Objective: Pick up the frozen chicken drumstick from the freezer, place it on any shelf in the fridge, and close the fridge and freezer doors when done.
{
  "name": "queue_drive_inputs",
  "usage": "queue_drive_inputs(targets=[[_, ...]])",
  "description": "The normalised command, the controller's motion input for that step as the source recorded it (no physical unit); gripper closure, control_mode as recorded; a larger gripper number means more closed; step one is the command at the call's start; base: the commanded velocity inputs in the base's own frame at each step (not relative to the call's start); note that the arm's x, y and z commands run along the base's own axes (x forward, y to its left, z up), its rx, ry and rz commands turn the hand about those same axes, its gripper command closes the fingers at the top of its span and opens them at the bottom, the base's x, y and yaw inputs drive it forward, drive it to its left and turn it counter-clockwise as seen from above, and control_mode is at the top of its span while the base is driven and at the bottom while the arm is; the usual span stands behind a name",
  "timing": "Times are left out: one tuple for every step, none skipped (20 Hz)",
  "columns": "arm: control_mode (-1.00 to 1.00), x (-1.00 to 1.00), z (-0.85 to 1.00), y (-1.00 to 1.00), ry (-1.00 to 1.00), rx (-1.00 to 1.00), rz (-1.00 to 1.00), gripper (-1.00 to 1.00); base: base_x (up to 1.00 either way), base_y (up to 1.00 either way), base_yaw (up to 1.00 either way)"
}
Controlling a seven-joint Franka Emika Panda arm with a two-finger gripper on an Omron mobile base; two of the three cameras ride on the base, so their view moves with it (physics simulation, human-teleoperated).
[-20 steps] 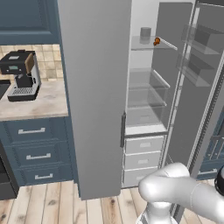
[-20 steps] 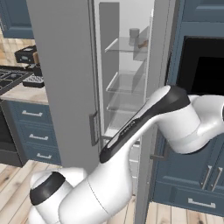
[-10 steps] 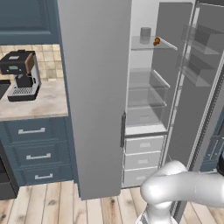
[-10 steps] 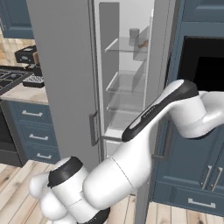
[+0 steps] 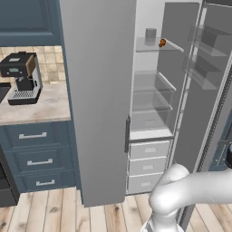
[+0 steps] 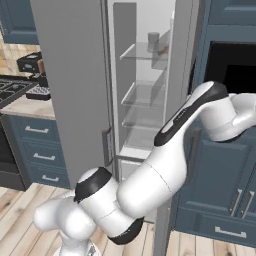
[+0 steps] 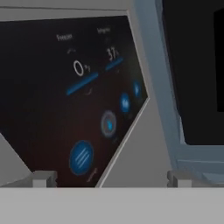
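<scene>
The fridge (image 5: 152,104) stands open, with glass shelves and grey drawers below. The frozen chicken drumstick (image 5: 162,43) is a tiny orange-brown piece lying on its top shelf, also seen as the drumstick (image 6: 162,50) from the right. The fridge door (image 5: 210,77) is swung wide open to the right. The freezer door (image 5: 97,90) to the left is shut. My gripper (image 7: 111,178) is open with nothing between its fingertips. It faces the door's dark dispenser panel (image 7: 65,100) with blue lights at close range, far from the drumstick. My arm (image 6: 200,110) reaches around the door's edge.
A grey cylinder (image 5: 150,35) stands on the top shelf beside the drumstick. A coffee machine (image 5: 22,77) sits on the counter (image 5: 43,108) over blue drawers (image 5: 36,156). Blue cabinets (image 6: 220,200) and a dark wall opening (image 6: 232,65) lie right of the fridge door.
My arm has swung further right around the open fridge door, its lower links turning and its elbow rising. The drumstick and both doors have stayed put.
</scene>
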Motion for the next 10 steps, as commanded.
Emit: queue_drive_inputs(targets=[[-1.00,0.57,-0.03,0.12,0.00,0.05,0.00,-1.00,0.00,0.00,0.00],[-1.00,0.52,-0.05,0.27,0.00,0.05,0.00,-1.00,0.00,0.00,0.00],[-1.00,0.45,-0.05,0.37,0.00,0.05,0.00,-1.00,0.00,0.00,0.00],[-1.00,0.36,-0.06,0.54,0.00,0.07,0.00,-1.00,0.00,0.00,0.00],[-1.00,0.31,-0.05,0.66,0.00,0.09,0.00,-1.00,0.00,0.00,0.00],[-1.00,0.27,-0.05,0.83,0.00,0.11,0.00,-1.00,0.00,0.00,0.00],[-1.00,0.28,-0.03,0.94,0.00,0.13,0.00,-1.00,0.00,0.00,0.00],[-1.00,0.26,-0.01,0.97,0.00,0.15,0.00,-1.00,0.00,0.00,0.00],[-1.00,0.28,0.00,0.97,0.00,0.17,0.00,-1.00,0.00,0.00,0.00],[-1.00,0.30,0.00,0.96,0.00,0.19,0.00,-1.00,0.00,0.00,0.00]])
